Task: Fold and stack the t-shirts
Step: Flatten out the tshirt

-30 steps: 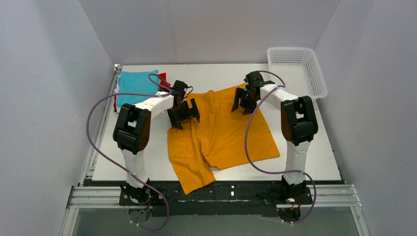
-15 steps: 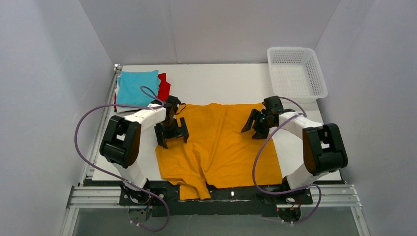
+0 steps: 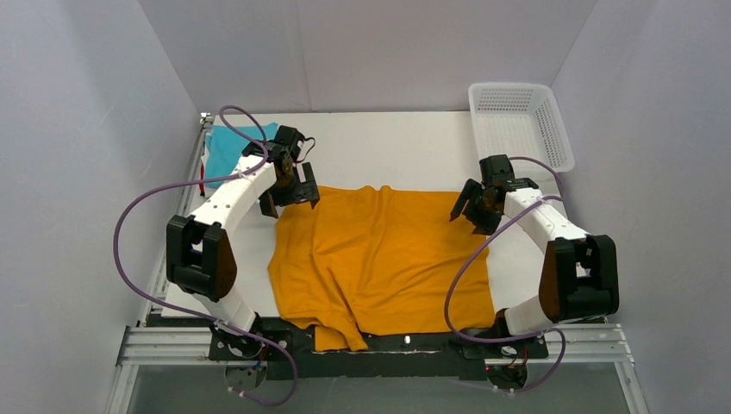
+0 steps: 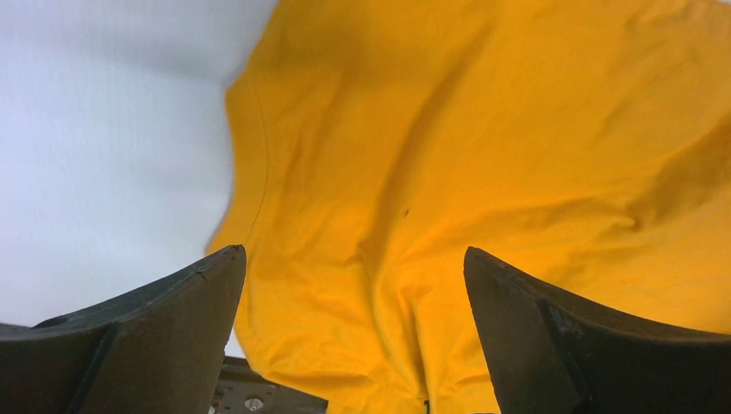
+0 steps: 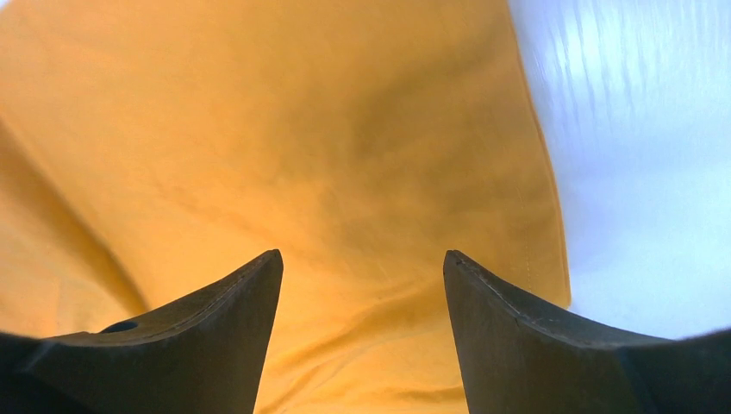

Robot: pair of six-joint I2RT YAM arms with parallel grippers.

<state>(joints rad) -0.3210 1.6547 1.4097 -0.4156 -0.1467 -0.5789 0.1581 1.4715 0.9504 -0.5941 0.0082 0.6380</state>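
Note:
The mustard-orange t-shirt (image 3: 384, 259) lies spread out on the white table (image 3: 405, 147), its lower hem hanging over the near edge. My left gripper (image 3: 290, 200) hovers open over the shirt's far left corner. In the left wrist view the gripper (image 4: 355, 267) has only creased orange cloth (image 4: 483, 164) below its spread fingers (image 4: 172, 302). My right gripper (image 3: 471, 216) is open above the far right corner. The right wrist view shows this gripper (image 5: 362, 263) holding nothing over the shirt (image 5: 284, 147) near its side hem. A folded turquoise t-shirt (image 3: 226, 147) lies at the far left, partly behind the left arm.
A white mesh basket (image 3: 520, 125) stands at the far right corner of the table. A sliver of red cloth (image 3: 202, 179) shows at the table's left edge under the turquoise one. Bare white table (image 5: 638, 172) lies to the right of the shirt's hem.
Both arms have swung outward and apart, the left toward the far left, the right toward the right. The orange shirt has gone from skewed to spread wide and square.

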